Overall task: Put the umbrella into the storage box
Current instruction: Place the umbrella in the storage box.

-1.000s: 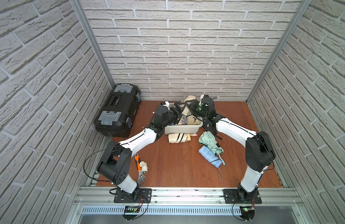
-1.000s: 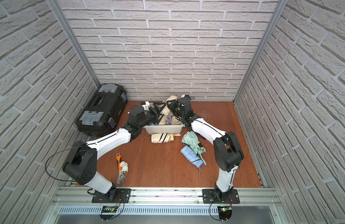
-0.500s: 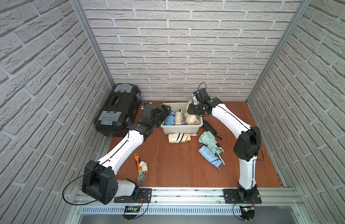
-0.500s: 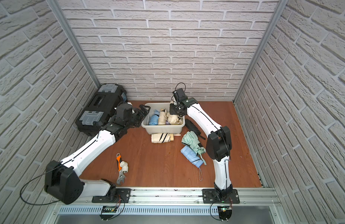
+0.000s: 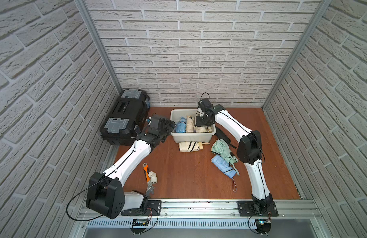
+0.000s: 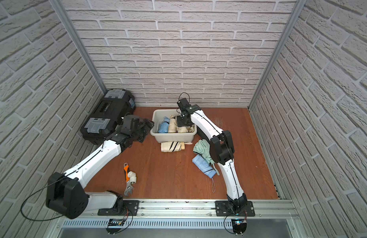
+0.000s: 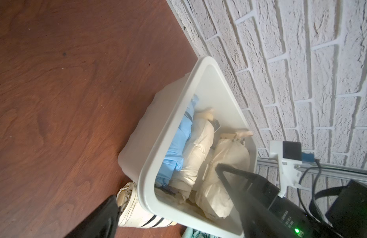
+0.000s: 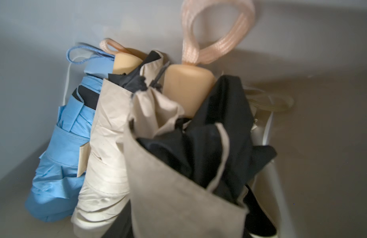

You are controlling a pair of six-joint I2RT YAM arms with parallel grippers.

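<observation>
While my right tool (image 5: 202,123) hangs over the storage box (image 5: 192,138), grip impossible to tell, my left tool (image 5: 168,128) gapes empty alongside.

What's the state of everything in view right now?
storage box: lidless, folded umbrellas inside
toolbox: closed
striped umbrella: folded, on floor beside box
green umbrella: loosely folded, on floor
blue umbrella by right arm: folded, on floor
left gripper: open, beside box
right gripper: over box, jaws hidden
</observation>
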